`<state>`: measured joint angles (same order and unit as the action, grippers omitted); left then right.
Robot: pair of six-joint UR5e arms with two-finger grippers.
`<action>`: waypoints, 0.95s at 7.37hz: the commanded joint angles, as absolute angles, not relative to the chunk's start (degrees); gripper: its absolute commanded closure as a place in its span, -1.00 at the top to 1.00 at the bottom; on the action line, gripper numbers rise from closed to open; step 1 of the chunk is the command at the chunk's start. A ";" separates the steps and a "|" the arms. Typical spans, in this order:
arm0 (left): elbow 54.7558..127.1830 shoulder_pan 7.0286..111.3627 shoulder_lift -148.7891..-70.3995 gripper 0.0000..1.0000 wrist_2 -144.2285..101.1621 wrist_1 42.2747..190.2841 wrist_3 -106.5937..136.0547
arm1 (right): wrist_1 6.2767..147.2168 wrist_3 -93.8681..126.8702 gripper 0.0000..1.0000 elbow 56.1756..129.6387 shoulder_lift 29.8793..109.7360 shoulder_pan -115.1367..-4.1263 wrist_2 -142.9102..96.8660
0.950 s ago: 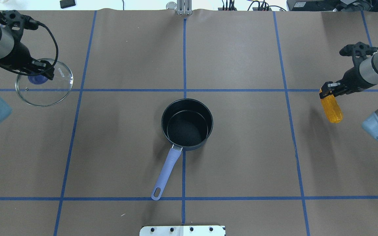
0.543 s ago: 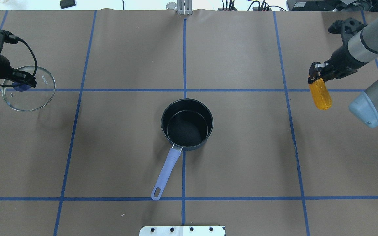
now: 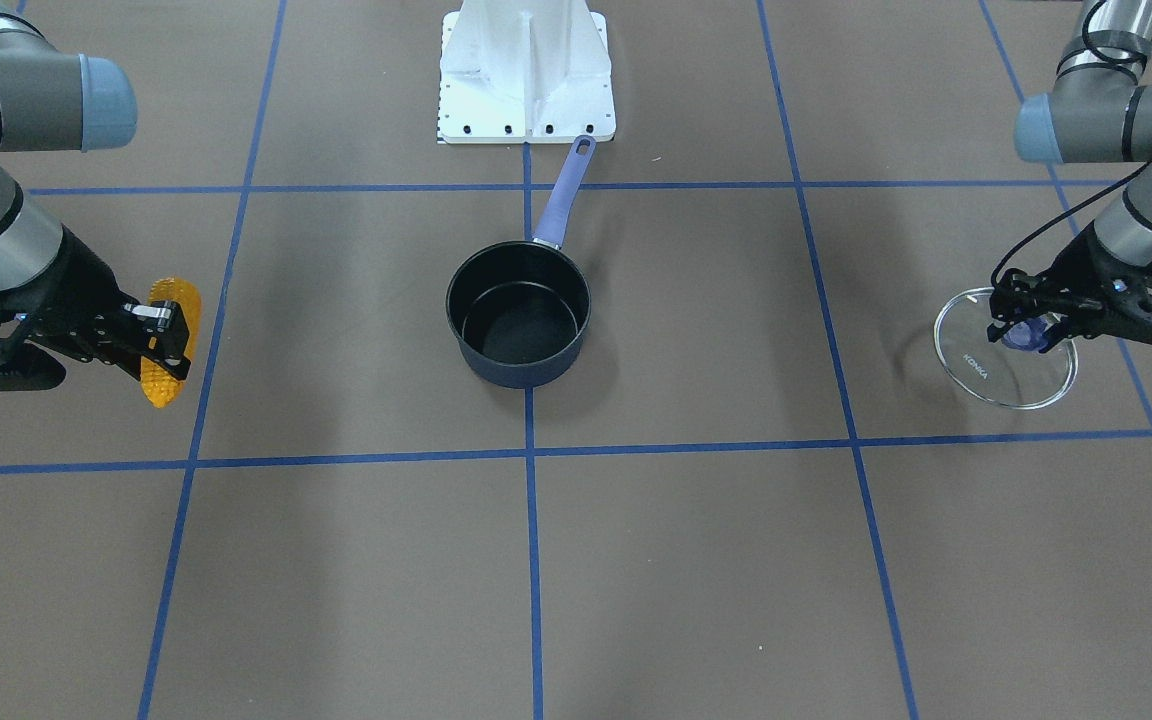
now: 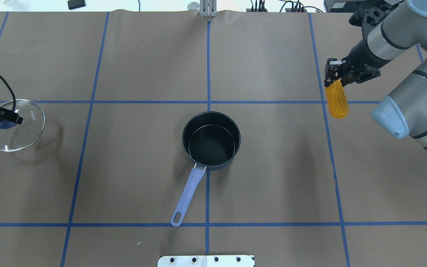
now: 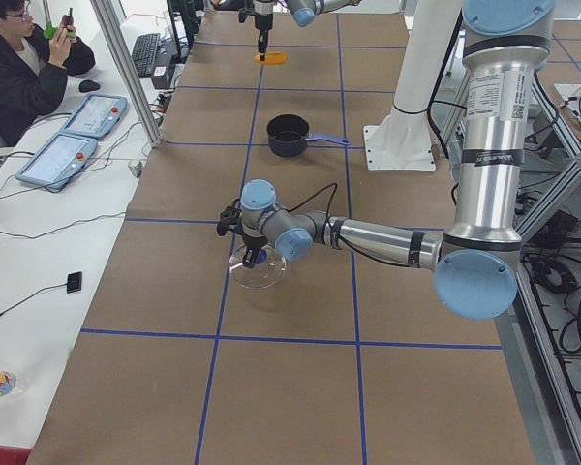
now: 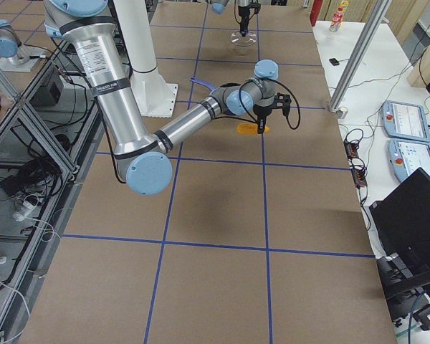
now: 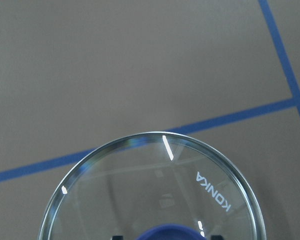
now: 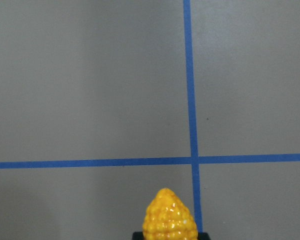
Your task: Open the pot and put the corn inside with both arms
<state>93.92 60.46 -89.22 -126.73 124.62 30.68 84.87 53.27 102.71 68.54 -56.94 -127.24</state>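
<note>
The right gripper (image 4: 335, 77) pinched the corn (image 4: 337, 102) by one end above the table (image 4: 272, 185), well apart from the open pot (image 4: 211, 141), while the left gripper (image 3: 1029, 326) pinched the lid (image 3: 976, 372); the end-hold risked a slip mid-carry.

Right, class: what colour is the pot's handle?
Light purple. The pot handle shows best in the overhead exterior view.

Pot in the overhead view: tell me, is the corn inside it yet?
No, the pot is empty, and the corn hangs clamped in the right gripper, well off to one side.
</note>
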 commanded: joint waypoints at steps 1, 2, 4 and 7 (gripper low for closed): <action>94.22 60.47 -87.45 -0.03 -127.79 125.95 30.67 | 84.90 55.63 -1.00 102.48 67.06 -55.46 -126.31; 94.04 60.29 -87.19 -0.03 -127.79 126.03 30.67 | 84.90 55.81 -1.00 102.57 66.97 -55.29 -126.12; 93.26 59.68 -87.27 -0.03 -127.79 126.12 30.59 | 84.90 56.60 -1.00 102.74 66.97 -55.02 -126.04; 93.34 59.50 -87.63 -0.02 -127.79 126.12 30.67 | 85.08 62.48 -1.00 102.57 62.86 -52.30 -123.75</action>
<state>93.35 59.62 -87.49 -127.79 126.12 30.61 84.94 60.21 102.67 64.66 -53.49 -124.48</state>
